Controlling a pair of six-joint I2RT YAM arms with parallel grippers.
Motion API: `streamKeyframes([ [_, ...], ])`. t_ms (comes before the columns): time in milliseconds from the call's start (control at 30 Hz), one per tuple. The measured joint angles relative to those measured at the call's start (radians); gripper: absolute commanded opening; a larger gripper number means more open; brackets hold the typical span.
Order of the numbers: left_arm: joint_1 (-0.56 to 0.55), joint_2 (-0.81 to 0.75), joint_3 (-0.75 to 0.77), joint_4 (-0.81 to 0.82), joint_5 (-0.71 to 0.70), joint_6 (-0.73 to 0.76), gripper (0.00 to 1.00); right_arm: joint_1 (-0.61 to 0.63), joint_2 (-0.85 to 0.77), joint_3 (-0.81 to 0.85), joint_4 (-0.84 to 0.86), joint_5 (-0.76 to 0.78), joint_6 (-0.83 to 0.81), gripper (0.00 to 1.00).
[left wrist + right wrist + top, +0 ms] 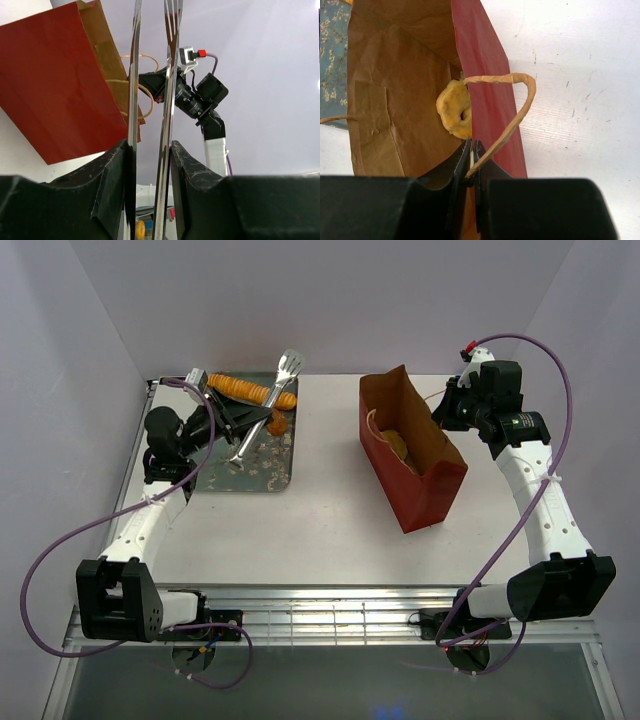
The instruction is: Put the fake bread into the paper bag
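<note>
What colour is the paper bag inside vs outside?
Brown inside, red outside; the paper bag shows best in the right wrist view.

Bright, even light from overhead fills the white-walled cell, leaving only faint, soft-edged shadows around the paper bag (412, 455) on the table (320, 530). In the left wrist view the metal tongs (167, 100) carry long streaks of glare. In both wrist views the nearest foreground falls dark and slightly soft.

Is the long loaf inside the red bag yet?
No, the long loaf lies at the far end of the grey tray, well apart from the paper bag.
</note>
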Motion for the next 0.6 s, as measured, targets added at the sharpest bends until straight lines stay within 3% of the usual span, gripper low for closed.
streamKeyframes([
  [300,0.046,-0.008,-0.173,0.007,0.036,0.003,0.48,0.0,0.0,0.0,0.0,0.0,0.0,0.13],
  [600,0.12,0.096,-0.326,0.022,-0.006,0.012,0.55,0.0,-0.001,0.0,0.0,0.0,-0.002,0.13],
])
